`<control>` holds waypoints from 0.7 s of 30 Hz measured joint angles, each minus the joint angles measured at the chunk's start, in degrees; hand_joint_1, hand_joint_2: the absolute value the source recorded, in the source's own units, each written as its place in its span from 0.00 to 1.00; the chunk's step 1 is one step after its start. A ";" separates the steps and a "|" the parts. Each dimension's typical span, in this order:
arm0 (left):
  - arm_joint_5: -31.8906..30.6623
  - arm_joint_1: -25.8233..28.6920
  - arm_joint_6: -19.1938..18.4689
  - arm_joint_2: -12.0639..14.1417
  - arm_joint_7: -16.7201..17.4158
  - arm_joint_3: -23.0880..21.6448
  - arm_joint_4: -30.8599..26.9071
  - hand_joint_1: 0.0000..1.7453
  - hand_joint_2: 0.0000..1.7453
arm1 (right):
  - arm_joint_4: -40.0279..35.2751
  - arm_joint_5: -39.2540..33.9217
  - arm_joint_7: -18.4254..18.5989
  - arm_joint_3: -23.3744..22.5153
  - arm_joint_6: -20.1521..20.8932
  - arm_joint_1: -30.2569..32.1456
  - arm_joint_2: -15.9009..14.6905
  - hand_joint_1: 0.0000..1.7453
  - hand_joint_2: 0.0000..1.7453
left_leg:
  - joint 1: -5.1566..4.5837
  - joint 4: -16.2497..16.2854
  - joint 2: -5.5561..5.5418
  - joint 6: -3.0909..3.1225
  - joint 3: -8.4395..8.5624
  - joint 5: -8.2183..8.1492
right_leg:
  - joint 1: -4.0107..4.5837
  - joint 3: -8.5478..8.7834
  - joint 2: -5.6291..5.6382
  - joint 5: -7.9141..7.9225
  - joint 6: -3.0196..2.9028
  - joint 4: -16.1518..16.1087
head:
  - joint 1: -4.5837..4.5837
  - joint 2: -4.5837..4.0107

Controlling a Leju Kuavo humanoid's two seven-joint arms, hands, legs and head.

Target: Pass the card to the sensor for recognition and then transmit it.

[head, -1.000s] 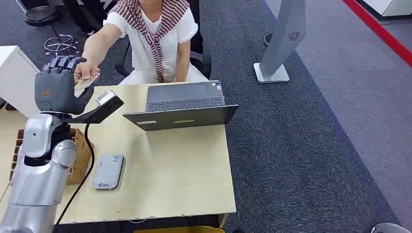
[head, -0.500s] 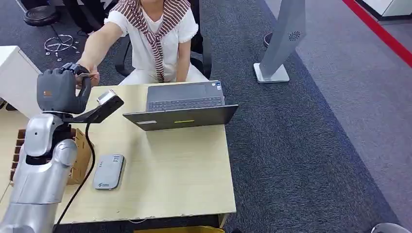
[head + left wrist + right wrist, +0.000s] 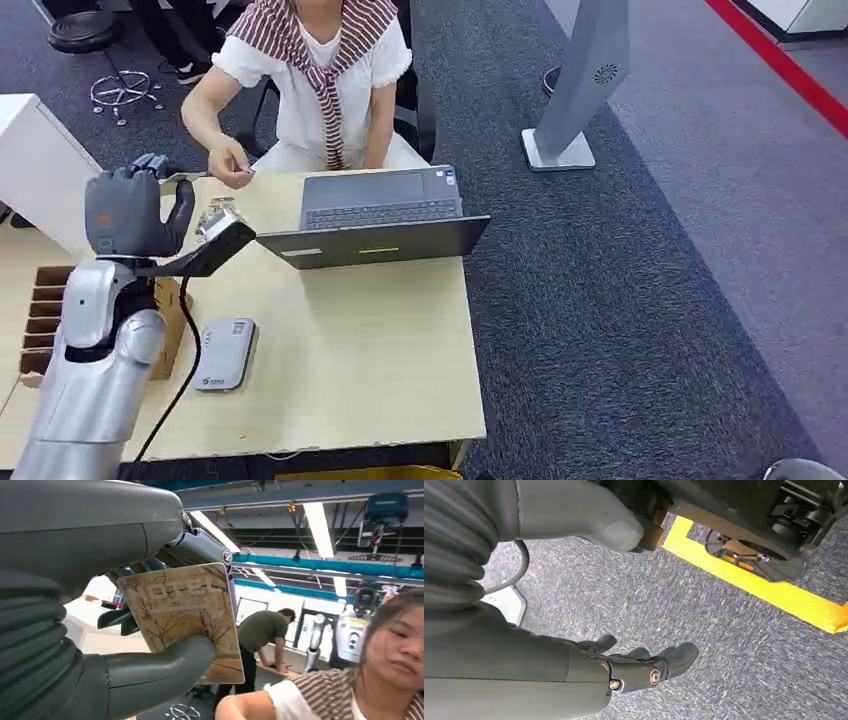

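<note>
From the head view we saw the left hand (image 3: 128,210) raised over the far left corner of the desk (image 3: 350,350), fingers curled, with the grey sensor (image 3: 223,353) lying flat toward five o'clock of it, the open laptop (image 3: 375,215) at three o'clock, and a seated person's hand (image 3: 232,165) near the desk edge at about two o'clock. At the left wrist we found the card (image 3: 185,617) pinched upright between thumb and fingers (image 3: 150,672). At the right wrist, the right hand (image 3: 644,667) hung over grey carpet (image 3: 724,645), its fingers loosely apart and holding nothing.
</note>
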 joint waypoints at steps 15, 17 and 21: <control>1.86 19.63 15.74 0.37 -8.02 0.78 -9.10 1.00 1.00 | 0.09 0.28 0.22 -0.02 -0.70 0.03 0.00 0.00 1.00 | -0.04 -0.03 0.09 0.03 0.00 -0.04 | -0.06 -0.01 0.04 -0.04 0.04 0.00 | -0.02 -0.02; 2.28 21.89 17.51 0.24 -8.79 1.49 -9.12 1.00 1.00 | 0.09 0.70 0.22 -0.02 -0.70 0.03 0.00 0.00 1.00 | -0.04 -0.03 0.07 0.03 -0.01 -0.03 | -0.06 -0.01 0.03 -0.05 0.05 -0.01 | 0.00 0.00; 2.65 24.19 17.49 -0.04 -9.42 2.84 -8.92 1.00 1.00 | 0.09 1.14 0.15 -0.02 -0.68 0.02 0.00 0.00 1.00 | -0.03 -0.03 0.07 0.03 -0.03 -0.03 | -0.06 -0.01 0.01 -0.05 0.05 -0.01 | 0.00 0.00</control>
